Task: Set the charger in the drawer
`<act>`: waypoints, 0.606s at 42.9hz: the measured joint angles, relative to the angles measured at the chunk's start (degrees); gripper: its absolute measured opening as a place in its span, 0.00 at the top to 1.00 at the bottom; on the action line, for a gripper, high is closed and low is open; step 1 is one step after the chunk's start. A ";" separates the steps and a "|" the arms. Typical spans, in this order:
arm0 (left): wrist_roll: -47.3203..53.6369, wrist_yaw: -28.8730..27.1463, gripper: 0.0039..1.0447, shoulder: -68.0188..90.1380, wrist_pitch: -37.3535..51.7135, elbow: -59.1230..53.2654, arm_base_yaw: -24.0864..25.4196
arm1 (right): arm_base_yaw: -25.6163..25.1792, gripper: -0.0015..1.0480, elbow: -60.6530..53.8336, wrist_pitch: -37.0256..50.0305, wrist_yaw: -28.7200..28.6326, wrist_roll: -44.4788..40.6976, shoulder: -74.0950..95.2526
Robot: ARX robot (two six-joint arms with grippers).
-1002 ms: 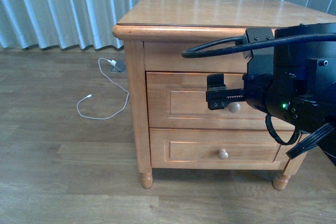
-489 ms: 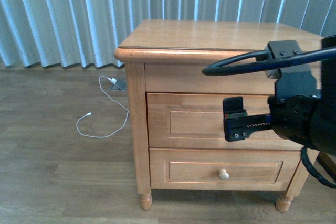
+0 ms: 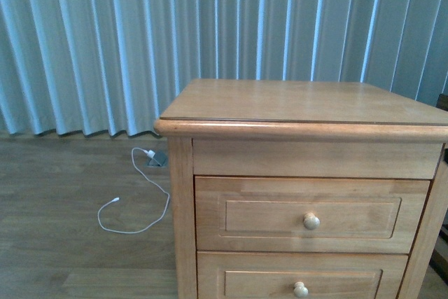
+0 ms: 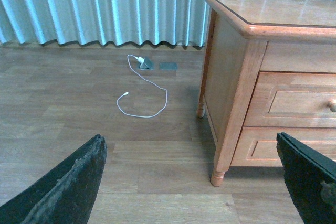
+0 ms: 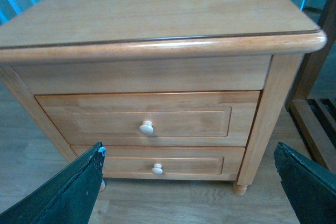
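The drawer [image 3: 311, 215], uppermost in the nightstand [image 3: 301, 101], is closed; the charger shows in the front and left wrist views. Being small and boxy, it should handle light and rigid, best pinched across its body. Both claws [image 4: 194, 182] [image 5: 189, 182] gape wide, empty. Only the left wrist view shows the nightstand's side.

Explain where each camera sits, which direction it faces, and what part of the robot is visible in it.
Front view: on the body, facing the nightstand; no arm shows.
Left wrist view: faces floor and white cable; left end effector fingers frame it.
Right wrist view: looks down at the drawer; right end effector fingers show.
All views share the nightstand.
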 joint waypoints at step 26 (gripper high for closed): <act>0.00 0.02 0.06 0.00 0.00 0.00 0.00 | -17.09 0.23 -10.08 -12.76 -9.75 -1.07 -33.44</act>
